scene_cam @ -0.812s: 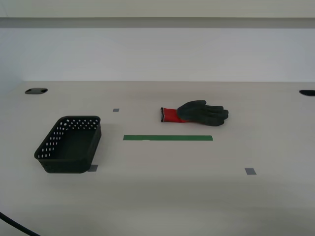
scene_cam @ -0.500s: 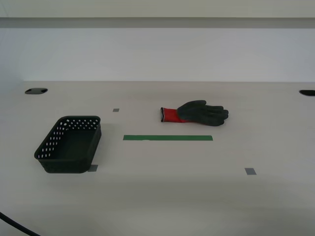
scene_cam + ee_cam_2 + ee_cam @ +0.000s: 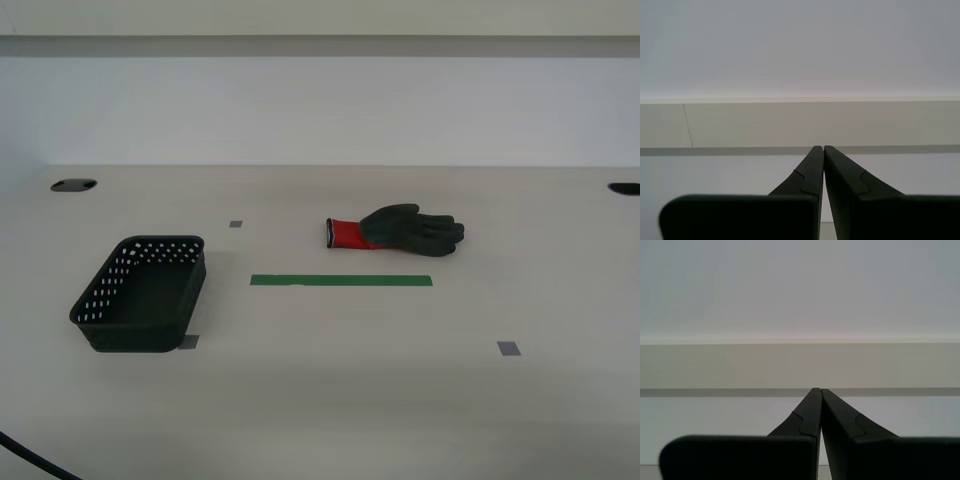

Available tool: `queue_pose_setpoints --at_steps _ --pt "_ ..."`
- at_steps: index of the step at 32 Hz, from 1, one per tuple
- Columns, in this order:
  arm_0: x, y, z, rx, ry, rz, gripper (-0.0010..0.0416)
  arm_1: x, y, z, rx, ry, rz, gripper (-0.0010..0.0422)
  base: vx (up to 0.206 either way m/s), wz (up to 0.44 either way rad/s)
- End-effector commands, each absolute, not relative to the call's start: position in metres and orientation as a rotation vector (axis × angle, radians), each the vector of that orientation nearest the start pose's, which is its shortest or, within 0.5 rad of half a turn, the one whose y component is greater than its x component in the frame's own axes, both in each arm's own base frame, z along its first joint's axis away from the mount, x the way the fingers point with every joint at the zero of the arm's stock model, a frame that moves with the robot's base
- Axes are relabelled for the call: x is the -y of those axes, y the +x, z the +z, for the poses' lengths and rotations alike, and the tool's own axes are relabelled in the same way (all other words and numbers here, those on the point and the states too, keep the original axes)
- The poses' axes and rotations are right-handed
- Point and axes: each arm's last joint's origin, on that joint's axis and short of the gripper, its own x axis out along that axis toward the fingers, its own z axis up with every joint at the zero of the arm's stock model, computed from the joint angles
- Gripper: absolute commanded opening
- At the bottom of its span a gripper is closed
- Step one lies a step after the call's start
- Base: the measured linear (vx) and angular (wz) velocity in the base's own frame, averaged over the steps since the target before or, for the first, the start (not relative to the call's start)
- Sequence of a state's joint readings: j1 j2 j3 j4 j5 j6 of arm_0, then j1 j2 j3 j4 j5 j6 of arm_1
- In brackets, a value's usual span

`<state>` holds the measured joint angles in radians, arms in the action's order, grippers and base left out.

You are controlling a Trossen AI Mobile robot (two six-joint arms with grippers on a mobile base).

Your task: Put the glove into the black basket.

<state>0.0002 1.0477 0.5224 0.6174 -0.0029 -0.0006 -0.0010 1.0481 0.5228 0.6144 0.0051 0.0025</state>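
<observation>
The dark grey glove (image 3: 410,230) with a red cuff lies flat on the pale table, right of centre in the exterior view, cuff toward the exterior view's left. The black basket (image 3: 140,292) with round holes stands empty at the exterior view's left, nearer the front. Neither arm shows in the exterior view. My first gripper (image 3: 819,391) is shut, its fingers touching at the tips, facing a blank wall. My second gripper (image 3: 823,148) is shut the same way, also facing the wall. Neither wrist view shows the glove or the basket.
A green tape strip (image 3: 341,280) lies between the glove and the table's front. Small grey tape squares (image 3: 509,348) mark the table. Dark cable holes sit at the far corners (image 3: 73,185). A black cable (image 3: 30,458) crosses the near left corner.
</observation>
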Motion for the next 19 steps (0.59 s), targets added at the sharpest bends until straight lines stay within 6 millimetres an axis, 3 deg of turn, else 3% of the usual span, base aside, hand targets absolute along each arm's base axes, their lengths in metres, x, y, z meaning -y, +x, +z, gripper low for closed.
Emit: queue_pose_setpoints --at_steps 1,19 --pt "-0.0001 0.2265 0.2708 0.096 -0.001 0.003 0.0001 0.0003 0.2265 0.2705 0.094 0.002 -0.008 0.0 0.0 0.0" --pt "-0.0001 0.2265 0.2708 0.096 -0.001 0.003 0.0001 0.0004 0.2273 0.2753 0.108 0.004 -0.008 0.0 0.0 0.0"
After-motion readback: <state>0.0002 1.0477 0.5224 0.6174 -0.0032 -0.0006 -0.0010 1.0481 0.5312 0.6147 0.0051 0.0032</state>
